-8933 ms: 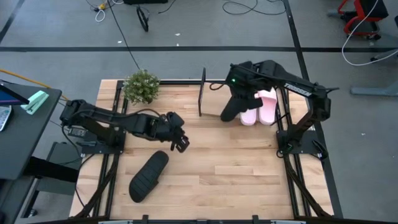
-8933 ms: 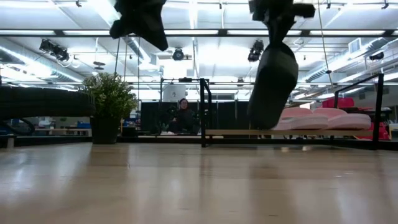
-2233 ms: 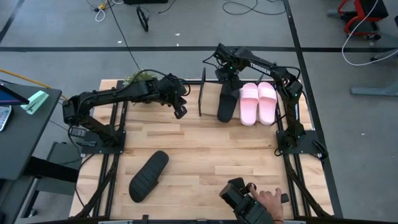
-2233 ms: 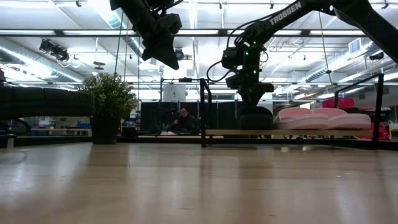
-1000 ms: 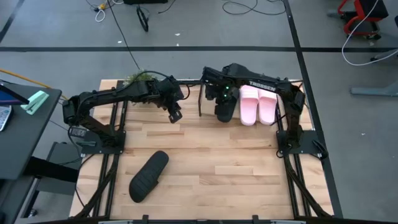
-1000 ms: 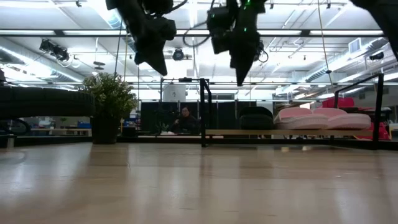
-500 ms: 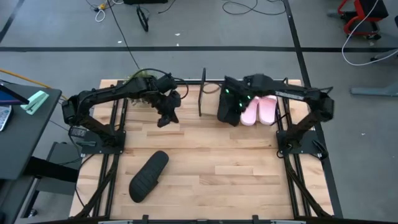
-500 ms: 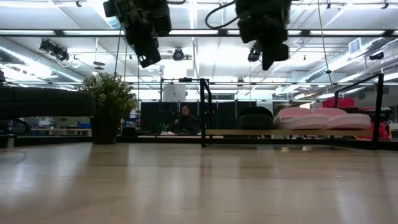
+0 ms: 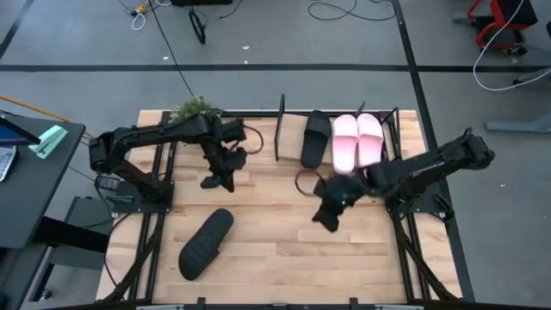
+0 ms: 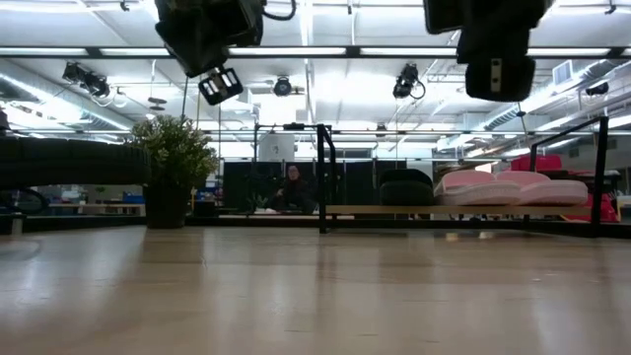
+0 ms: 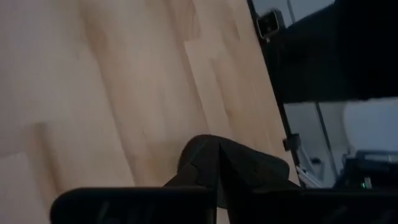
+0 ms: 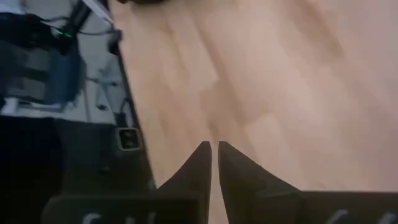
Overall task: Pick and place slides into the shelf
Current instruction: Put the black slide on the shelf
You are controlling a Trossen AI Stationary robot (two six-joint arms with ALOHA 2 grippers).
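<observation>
One black slide (image 9: pixel 207 244) lies flat on the table near its near-left part. The other black slide (image 9: pixel 315 138) rests on the shelf (image 9: pixel 281 129) beside the pale pink pair (image 9: pixel 357 140). In the low view the black slide (image 10: pixel 406 186) and the pink pair (image 10: pixel 513 187) sit on the shelf board. My left gripper (image 9: pixel 219 178) hangs shut over the table, above and on the far side of the loose black slide. My right gripper (image 9: pixel 327 215) is shut over the table's middle, on the near side of the shelf. Both wrist views show closed fingers, the left over the black slide, the right over bare wood.
A small green potted plant (image 9: pixel 195 111) stands at the far-left corner, beside the shelf's left end post (image 10: pixel 321 177). Bare wood lies between the two grippers and along the near edge. A person (image 10: pixel 293 187) sits in the room beyond the table.
My right gripper has left the shelf and swung toward the near edge, to over the table's middle; the black slide it was beside stays on the shelf board. My left gripper has moved only a little to the left.
</observation>
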